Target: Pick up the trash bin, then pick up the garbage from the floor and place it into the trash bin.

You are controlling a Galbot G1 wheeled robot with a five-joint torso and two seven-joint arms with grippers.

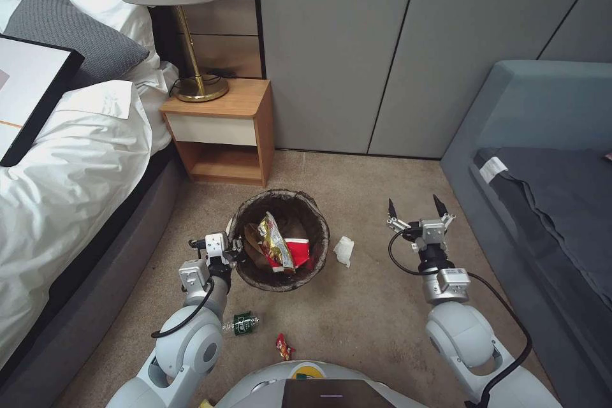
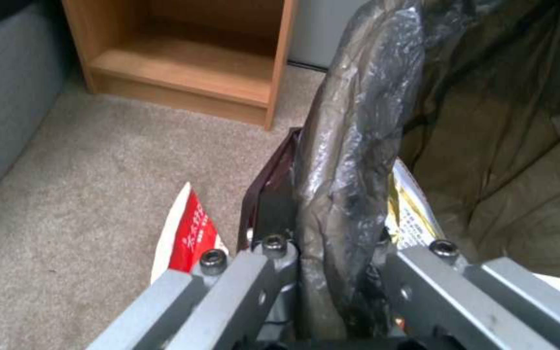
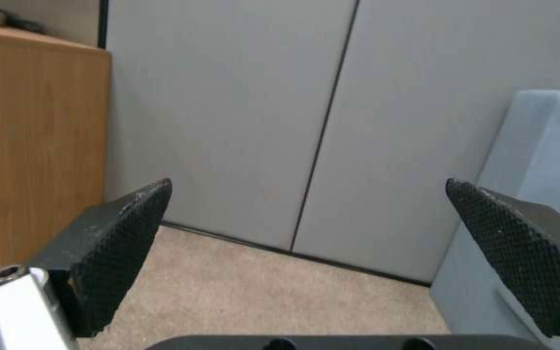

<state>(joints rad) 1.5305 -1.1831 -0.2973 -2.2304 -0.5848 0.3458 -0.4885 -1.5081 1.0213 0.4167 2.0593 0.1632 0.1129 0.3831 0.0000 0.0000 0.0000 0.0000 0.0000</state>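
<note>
The trash bin (image 1: 280, 194), round with a dark liner over its rim, sits in front of the nightstand. My left gripper (image 1: 233, 243) is shut on its near-left rim; in the left wrist view the fingers (image 2: 273, 214) clamp the liner-wrapped rim (image 2: 351, 146). Inside the bin lie a yellow snack bag (image 1: 275, 241), a red-and-white cup (image 1: 298, 254) and tan paper (image 1: 255, 243). A white tissue wad (image 1: 344, 250) lies on the carpet just right of the bin. My right gripper (image 1: 417, 207) is open and holds nothing, right of the tissue. A green-labelled bottle (image 1: 242, 323) and a small red wrapper (image 1: 284, 346) lie near my base.
A wooden nightstand (image 1: 220, 131) with a brass lamp (image 1: 197, 86) stands behind the bin. The bed (image 1: 76, 159) runs along the left and a grey-blue sofa (image 1: 542, 159) along the right. Grey wall panels (image 1: 395, 44) close the back. Open carpet (image 1: 370, 306) lies between my arms.
</note>
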